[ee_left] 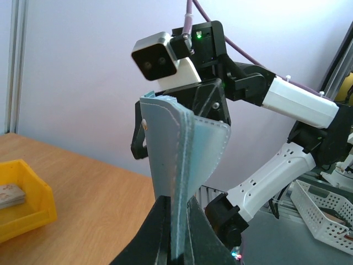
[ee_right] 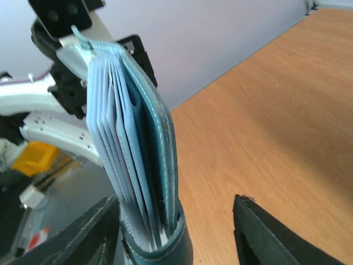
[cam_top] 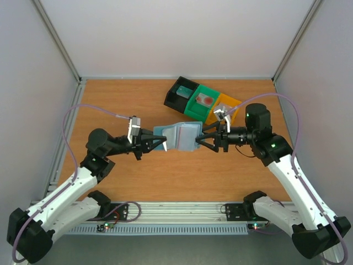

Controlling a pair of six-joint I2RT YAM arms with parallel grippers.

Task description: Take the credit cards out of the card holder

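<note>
The light blue card holder (cam_top: 179, 137) hangs above the table between the two arms. My left gripper (cam_top: 160, 144) is shut on its left edge, and in the left wrist view the holder (ee_left: 185, 143) rises upright from the pinched fingers (ee_left: 160, 232). My right gripper (cam_top: 199, 138) is open around the holder's right end. In the right wrist view the holder (ee_right: 140, 165) shows its fanned pocket edges beside the left finger (ee_right: 83, 237), with a wide gap to the other finger. No credit cards show in the pockets. One pale teal card (cam_top: 183, 91) lies in the black bin.
A black bin (cam_top: 175, 104), a green bin (cam_top: 194, 112) holding a card with a red spot (cam_top: 204, 100), and an orange bin (cam_top: 232, 102) stand in a row at the back right. White walls close in the wooden table (cam_top: 121, 105).
</note>
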